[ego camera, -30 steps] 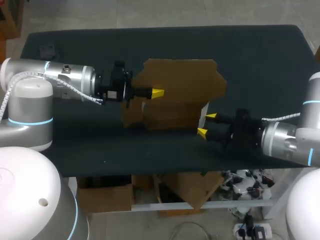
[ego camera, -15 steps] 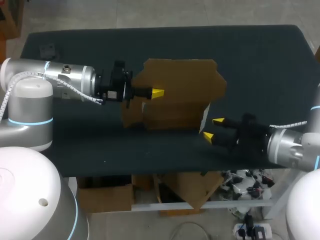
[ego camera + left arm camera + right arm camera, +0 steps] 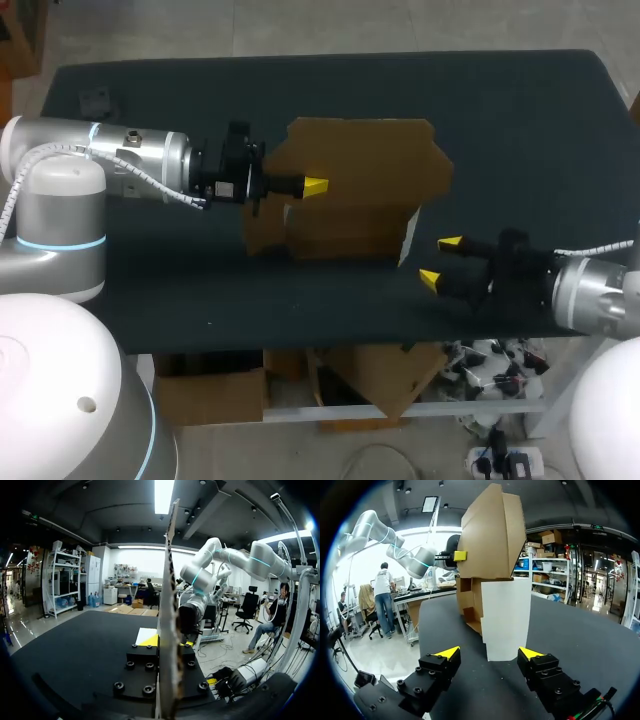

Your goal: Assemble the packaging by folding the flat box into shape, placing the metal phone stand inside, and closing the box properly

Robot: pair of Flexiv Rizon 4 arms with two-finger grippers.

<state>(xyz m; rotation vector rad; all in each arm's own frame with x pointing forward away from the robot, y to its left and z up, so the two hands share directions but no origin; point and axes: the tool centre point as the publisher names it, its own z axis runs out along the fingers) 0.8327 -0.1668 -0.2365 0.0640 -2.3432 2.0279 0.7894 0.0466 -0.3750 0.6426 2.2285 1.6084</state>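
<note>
The brown cardboard box (image 3: 350, 190), partly folded, stands mid-table with a tall panel upright. My left gripper (image 3: 315, 186) is shut on that panel's left side; in the left wrist view the cardboard (image 3: 167, 630) runs edge-on between its fingers. A white flap (image 3: 408, 236) hangs at the box's right end. My right gripper (image 3: 438, 262) stands open a short way right of that flap, touching nothing. From the right wrist, the white flap (image 3: 505, 617) is just ahead of the right gripper (image 3: 489, 653), with the box (image 3: 490, 545) rising behind it.
A small dark object (image 3: 97, 100) lies near the table's far left corner; I cannot tell what it is. Bare dark tabletop (image 3: 520, 130) stretches to the right of and behind the box. The front edge runs close under my right gripper.
My right gripper has drawn back from the white flap, to the right and toward the front edge, with its fingers spreading wider. The left arm and the box have stayed put.
</note>
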